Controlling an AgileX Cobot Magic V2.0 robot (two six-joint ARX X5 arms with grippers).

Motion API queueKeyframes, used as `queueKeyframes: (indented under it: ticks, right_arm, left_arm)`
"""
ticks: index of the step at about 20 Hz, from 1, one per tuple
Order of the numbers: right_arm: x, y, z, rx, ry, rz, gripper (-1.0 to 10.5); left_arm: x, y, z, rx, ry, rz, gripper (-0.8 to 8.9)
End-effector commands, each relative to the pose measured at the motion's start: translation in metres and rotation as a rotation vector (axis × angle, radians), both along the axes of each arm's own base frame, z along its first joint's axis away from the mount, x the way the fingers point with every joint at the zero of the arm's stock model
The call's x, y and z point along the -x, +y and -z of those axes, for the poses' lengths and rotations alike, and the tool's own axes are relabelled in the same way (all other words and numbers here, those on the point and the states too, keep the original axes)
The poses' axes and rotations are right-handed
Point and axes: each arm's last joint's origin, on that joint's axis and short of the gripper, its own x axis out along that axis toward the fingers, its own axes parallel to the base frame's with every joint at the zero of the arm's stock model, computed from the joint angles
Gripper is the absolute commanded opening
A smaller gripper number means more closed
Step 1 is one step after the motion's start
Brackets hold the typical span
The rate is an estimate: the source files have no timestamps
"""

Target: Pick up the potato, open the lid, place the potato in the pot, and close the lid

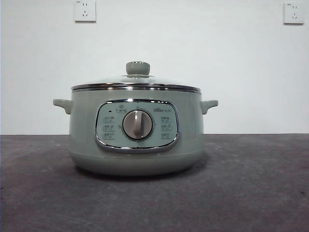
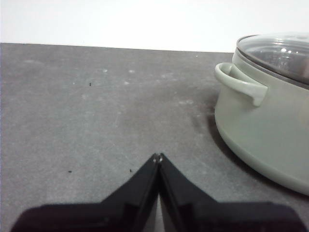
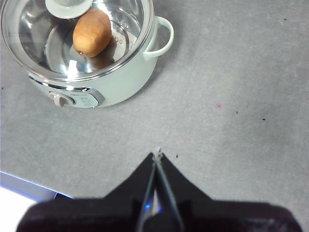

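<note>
Already the potato (image 3: pixel 92 33) lay inside the pot (image 1: pixel 136 137), seen through the lid (image 1: pixel 136 83) in the right wrist view, resting on the shiny steel floor of the pot beside the lid's pale green knob (image 1: pixel 138 68), its small dark scar showing at one end. The glass lid sat closed on the pot, its metal rim level all round the top edge. The pot stood upright on the dark grey table (image 1: pixel 251 193), well back from the near edge, with its chrome-framed control panel (image 1: pixel 137 125) and round grey dial (image 1: pixel 137 124) facing the front camera and a small handle sticking out at each side. The left gripper (image 2: pixel 158 157) held nothing, its two black jaws pressed together to a point above bare table, with the pot's side handle (image 2: pixel 240 83) near it but apart. The right gripper (image 3: pixel 158 155) was likewise empty, jaws closed tip to tip, hanging high over the table well away from the pot, close to the table's edge. Two white wall sockets (image 1: pixel 85 10) sat on the pale wall behind.
</note>
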Motion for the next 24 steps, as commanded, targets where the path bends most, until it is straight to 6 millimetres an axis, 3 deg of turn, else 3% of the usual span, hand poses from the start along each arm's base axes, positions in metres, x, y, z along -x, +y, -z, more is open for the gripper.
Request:
queueKeyframes:
  ticks: [1, 6, 8, 10, 12, 15, 19, 21, 24]
  right_arm:
    - [0.000, 0.000, 0.004, 0.028, 0.021, -0.001, -0.1]
    - [0.001, -0.007, 0.003, 0.034, 0.000, 0.028, -0.1]
    - [-0.004, -0.018, 0.004, 0.102, -0.065, 0.020, -0.1]
    - [-0.009, -0.027, 0.017, 0.080, -0.236, -0.015, -0.1]
    - [-0.010, -0.039, 0.049, -0.052, -0.428, 0.029, -0.1]
    - [-0.007, -0.062, 0.118, -0.168, -0.669, 0.128, -0.1]
    - [0.006, -0.081, 0.210, -0.156, -0.767, 0.253, -0.1]
    - [0.008, -0.086, 0.235, -0.138, -0.759, 0.292, -0.1]
    - [0.009, -0.089, 0.251, -0.132, -0.748, 0.309, -0.1]
  left_arm:
    - [-0.001, 0.000, 0.005, -0.003, 0.024, -0.002, -0.01]
    - [-0.002, 0.000, 0.007, -0.004, 0.053, -0.002, -0.01]
    - [-0.002, 0.000, 0.007, -0.005, 0.059, -0.002, -0.01]
    - [-0.002, 0.000, 0.008, -0.005, 0.068, -0.002, -0.01]
    - [-0.003, 0.000, 0.008, -0.005, 0.070, -0.002, -0.01]
    - [-0.003, 0.000, 0.009, -0.005, 0.073, -0.002, -0.01]
    - [-0.003, 0.000, 0.009, -0.006, 0.073, -0.001, -0.01]
    - [-0.003, 0.000, 0.009, -0.005, 0.073, -0.002, -0.01]
    - [-0.003, 0.000, 0.009, -0.005, 0.073, -0.002, -0.01]
